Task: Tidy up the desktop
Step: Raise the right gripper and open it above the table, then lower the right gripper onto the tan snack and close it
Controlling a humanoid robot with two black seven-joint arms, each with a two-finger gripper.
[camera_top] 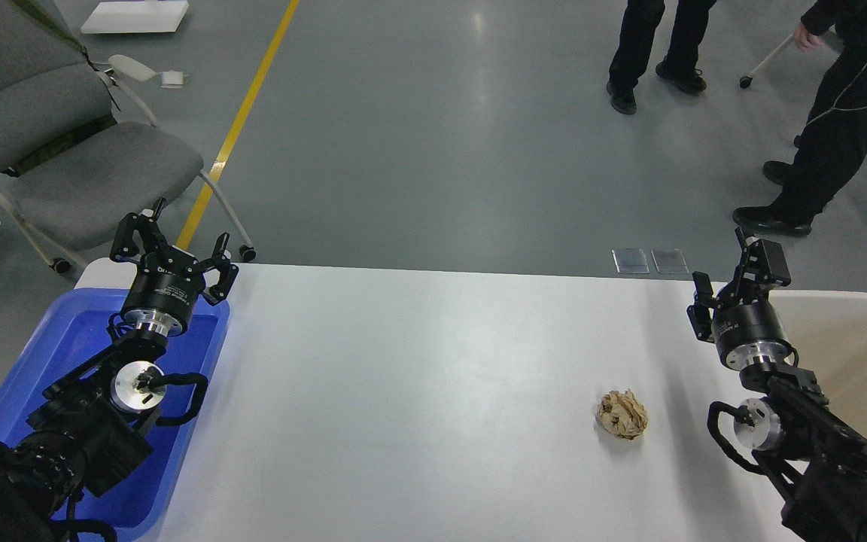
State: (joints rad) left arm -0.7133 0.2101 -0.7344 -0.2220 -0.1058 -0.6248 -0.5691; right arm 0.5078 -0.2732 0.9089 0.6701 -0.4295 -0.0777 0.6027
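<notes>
The white desktop [418,391] fills the lower half of the head view. A crumpled ball of brown paper [622,414] lies on it right of centre. My left gripper [174,248] hovers open and empty over the far end of the blue tray [65,342]. At the desktop's right side, beside the beige tub [855,354], my right gripper [734,275] is raised and open with nothing between its fingers. It stands well behind and to the right of the paper ball.
A grey chair [65,158] stands beyond the desktop's far left corner. Two people's legs [802,135] are on the floor at the far right. A yellow floor line [241,120] runs away behind the left gripper.
</notes>
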